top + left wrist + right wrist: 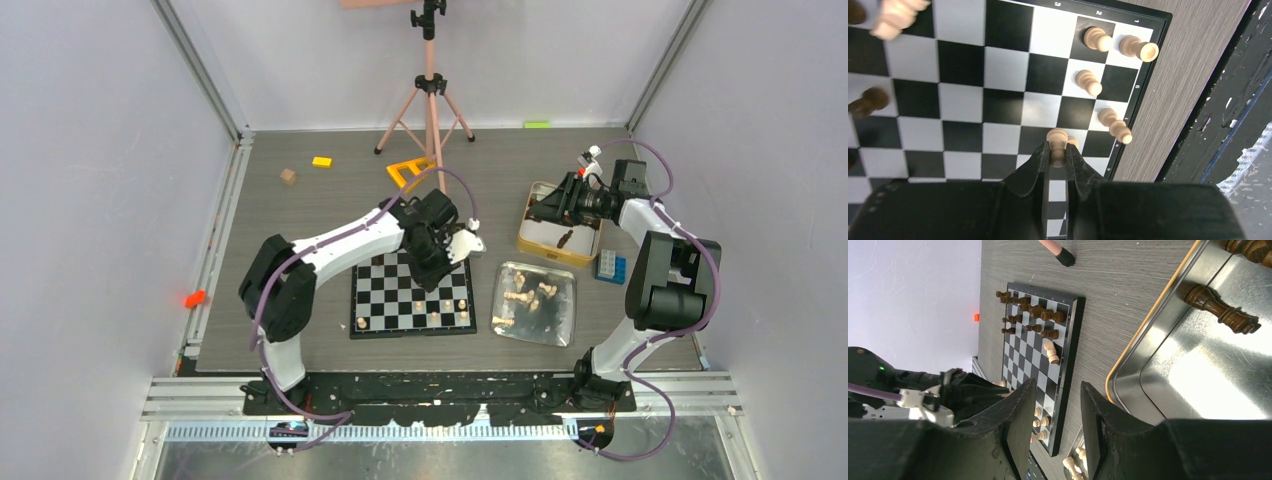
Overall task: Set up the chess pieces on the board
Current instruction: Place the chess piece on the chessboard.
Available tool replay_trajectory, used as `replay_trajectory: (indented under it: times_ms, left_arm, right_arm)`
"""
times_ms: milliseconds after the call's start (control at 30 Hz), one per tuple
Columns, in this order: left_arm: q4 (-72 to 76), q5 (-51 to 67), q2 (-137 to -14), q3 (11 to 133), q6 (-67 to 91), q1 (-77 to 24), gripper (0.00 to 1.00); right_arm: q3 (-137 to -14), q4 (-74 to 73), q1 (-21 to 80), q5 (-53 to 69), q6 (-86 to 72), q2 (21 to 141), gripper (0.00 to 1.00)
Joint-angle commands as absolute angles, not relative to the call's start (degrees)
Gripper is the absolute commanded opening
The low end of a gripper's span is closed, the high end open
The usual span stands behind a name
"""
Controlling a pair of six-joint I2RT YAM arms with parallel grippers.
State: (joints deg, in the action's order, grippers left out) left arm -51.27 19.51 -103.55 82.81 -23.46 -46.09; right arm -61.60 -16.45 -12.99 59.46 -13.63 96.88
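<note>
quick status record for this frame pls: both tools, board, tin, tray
left tool: shut on a light piece, low over the board near its edge
right tool: open, holding nothing, beside the tin
board: placed dark pieces at one end, placed light pieces at the other; setup not finished
tin: spare dark pieces lying inside
tray: loose light pieces lying in it

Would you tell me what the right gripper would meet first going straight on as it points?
The right gripper would probably meet the bare table between the board and the gold-rimmed tin first, though depth is unclear.
</note>
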Motion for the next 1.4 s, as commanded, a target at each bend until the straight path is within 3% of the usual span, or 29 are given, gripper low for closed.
replay_trajectory:
  times_ms: [0, 1000, 1367]
  left_arm:
    - [-51.6, 19.6, -105.7, 83.9, -24.4, -48.4, 0.0]
    - [-50.9, 18.7, -110.3, 82.3, -24.2, -51.6, 0.05]
    - [-49.8, 17.1, -109.8, 81.8, -23.6, -51.7, 0.21]
  right_arm:
    - [-64.2, -16.4, -13.3, 60.1, -12.7, 95.4, 0.44]
    - [-64.2, -16.4, -13.4, 60.2, -12.6, 95.5, 0.44]
    - [-64.2, -16.4, -13.5, 60.3, -12.6, 95.6, 0.44]
